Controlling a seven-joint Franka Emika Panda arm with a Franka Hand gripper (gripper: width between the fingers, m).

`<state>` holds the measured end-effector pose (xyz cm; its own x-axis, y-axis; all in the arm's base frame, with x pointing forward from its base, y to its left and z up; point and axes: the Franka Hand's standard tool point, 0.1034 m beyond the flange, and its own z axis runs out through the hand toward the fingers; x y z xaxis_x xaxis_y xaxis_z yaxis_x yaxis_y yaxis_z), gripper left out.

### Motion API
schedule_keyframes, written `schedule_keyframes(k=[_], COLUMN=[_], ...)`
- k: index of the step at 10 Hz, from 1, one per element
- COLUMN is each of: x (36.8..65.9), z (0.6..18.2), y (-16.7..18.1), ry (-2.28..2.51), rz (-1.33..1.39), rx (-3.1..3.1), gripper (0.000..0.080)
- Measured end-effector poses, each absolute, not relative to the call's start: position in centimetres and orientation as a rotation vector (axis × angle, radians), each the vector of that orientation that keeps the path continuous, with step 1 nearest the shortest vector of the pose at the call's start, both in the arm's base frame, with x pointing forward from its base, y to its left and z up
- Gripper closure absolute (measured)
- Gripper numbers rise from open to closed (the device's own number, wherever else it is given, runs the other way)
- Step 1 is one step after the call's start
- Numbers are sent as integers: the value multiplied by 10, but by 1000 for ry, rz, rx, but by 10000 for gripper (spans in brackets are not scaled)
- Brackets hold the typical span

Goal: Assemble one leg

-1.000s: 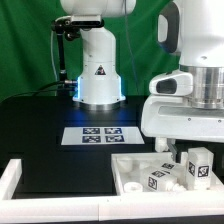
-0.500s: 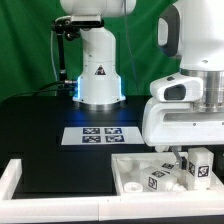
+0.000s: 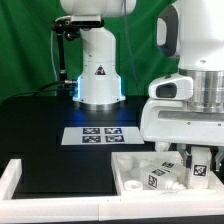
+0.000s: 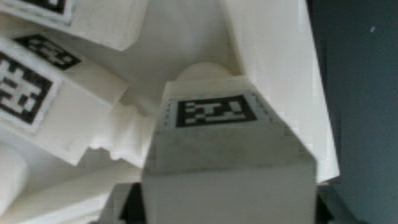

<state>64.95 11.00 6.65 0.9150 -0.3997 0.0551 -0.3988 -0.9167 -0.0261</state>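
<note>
Jaws [image 3: 198,160] are pinched on the leg [image 3: 200,166], a stubby white block with a black-and-white tag, standing in the corner of the large white panel [image 3: 135,165] at the exterior view's lower right. Seen from the wrist, the leg [image 4: 222,125] rises between the dark fingers, tag facing the camera. Another tagged block [image 3: 158,181] lies on the panel. Further back on the black tabletop [image 3: 35,125] sits the marker board [image 3: 94,134], before the arm's white base [image 3: 99,75] and a green backdrop [image 3: 25,40].
</note>
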Motion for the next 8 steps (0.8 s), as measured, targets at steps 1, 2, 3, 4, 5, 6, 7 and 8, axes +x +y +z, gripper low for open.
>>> schedule_keyframes(k=[1, 2, 3, 4, 5, 6, 7, 8], x=[650, 651, 650, 649, 648, 648, 648, 648], z=[67, 67, 67, 67, 67, 67, 67, 67], y=[107, 101, 96, 92, 87, 85, 85, 85], ry=[776, 910, 1022, 1083, 1139, 1146, 1138, 1137], rz=[-99, -103, -94, -91, -91, -89, -88, -89], rx=[-3033, -3001, -2974, -2961, -2945, -2945, -2949, -2948], gripper=[511, 510, 510, 510, 508, 508, 508, 399])
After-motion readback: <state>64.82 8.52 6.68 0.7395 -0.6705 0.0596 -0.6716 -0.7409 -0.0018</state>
